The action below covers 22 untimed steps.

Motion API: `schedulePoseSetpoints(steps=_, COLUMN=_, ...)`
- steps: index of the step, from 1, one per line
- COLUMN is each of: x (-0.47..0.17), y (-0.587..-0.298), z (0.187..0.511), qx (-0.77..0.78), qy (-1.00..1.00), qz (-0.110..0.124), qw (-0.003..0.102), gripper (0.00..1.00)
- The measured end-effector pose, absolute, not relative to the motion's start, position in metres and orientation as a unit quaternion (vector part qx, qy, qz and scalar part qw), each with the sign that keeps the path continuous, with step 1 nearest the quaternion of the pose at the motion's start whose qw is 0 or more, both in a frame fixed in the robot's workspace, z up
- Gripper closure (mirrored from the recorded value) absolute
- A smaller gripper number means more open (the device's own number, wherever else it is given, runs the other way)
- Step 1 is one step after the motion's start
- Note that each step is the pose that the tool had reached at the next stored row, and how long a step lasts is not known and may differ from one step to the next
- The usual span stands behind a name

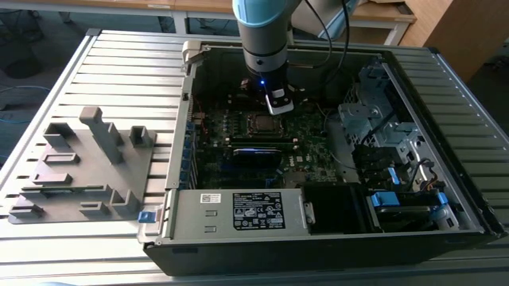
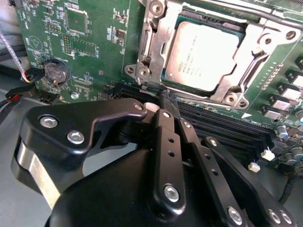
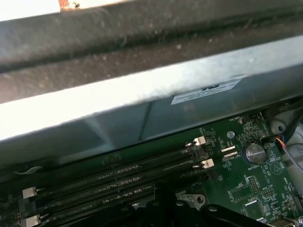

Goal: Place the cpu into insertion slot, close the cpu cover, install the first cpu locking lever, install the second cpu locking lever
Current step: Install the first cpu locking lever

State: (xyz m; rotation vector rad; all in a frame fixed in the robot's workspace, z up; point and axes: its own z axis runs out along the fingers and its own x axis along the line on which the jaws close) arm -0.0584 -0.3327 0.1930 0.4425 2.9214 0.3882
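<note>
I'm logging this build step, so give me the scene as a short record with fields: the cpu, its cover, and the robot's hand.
cpu: lies in the insertion slot, metal top up
cpu cover: down over the cpu's edges
hand: shut, holding nothing, tip just beside the insertion slot, over the memory slots
computer case: open, motherboard exposed

Silver-grey cpu (image 2: 201,56), silver cpu cover (image 2: 157,40), green circuit board (image 2: 94,66), black pincer (image 2: 168,100).
</note>
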Motion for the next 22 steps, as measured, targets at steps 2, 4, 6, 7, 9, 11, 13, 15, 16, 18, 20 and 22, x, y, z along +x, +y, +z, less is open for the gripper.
schedulePoseSetpoints(steps=2, x=-0.0584, y=-0.3326, z=0.1958, qx=0.148, qy=0.977, qz=0.13, qw=0.081, gripper=0.89)
schedulePoseSetpoints(steps=4, x=-0.0584, y=-0.3326, z=0.1975, qx=0.148, qy=0.977, qz=0.131, qw=0.081, gripper=0.89)
schedulePoseSetpoints(steps=6, x=-0.0584, y=-0.3323, z=0.1975, qx=0.148, qy=0.977, qz=0.131, qw=0.081, gripper=0.89)
schedulePoseSetpoints(steps=7, x=-0.0587, y=-0.3319, z=0.1976, qx=0.148, qy=0.977, qz=0.132, qw=0.08, gripper=0.89)
schedulePoseSetpoints(steps=9, x=-0.0596, y=-0.3307, z=0.1976, qx=0.148, qy=0.977, qz=0.133, qw=0.08, gripper=0.89)
schedulePoseSetpoints(steps=11, x=-0.0604, y=-0.3299, z=0.1975, qx=0.148, qy=0.976, qz=0.135, qw=0.08, gripper=0.89)
schedulePoseSetpoints(steps=13, x=-0.0611, y=-0.3294, z=0.1974, qx=0.149, qy=0.976, qz=0.137, qw=0.08, gripper=0.89)
schedulePoseSetpoints(steps=15, x=-0.0612, y=-0.3293, z=0.1974, qx=0.149, qy=0.976, qz=0.137, qw=0.08, gripper=0.89)
schedulePoseSetpoints(steps=16, x=-0.0614, y=-0.3293, z=0.1973, qx=0.149, qy=0.976, qz=0.137, qw=0.08, gripper=0.89)
schedulePoseSetpoints(steps=18, x=-0.0618, y=-0.3293, z=0.1967, qx=0.148, qy=0.976, qz=0.138, qw=0.081, gripper=0.89)
schedulePoseSetpoints(steps=20, x=-0.0617, y=-0.3294, z=0.196, qx=0.148, qy=0.976, qz=0.138, qw=0.084, gripper=0.89)
schedulePoseSetpoints(steps=22, x=-0.0617, y=-0.3293, z=0.1956, qx=0.148, qy=0.976, qz=0.138, qw=0.085, gripper=0.89)
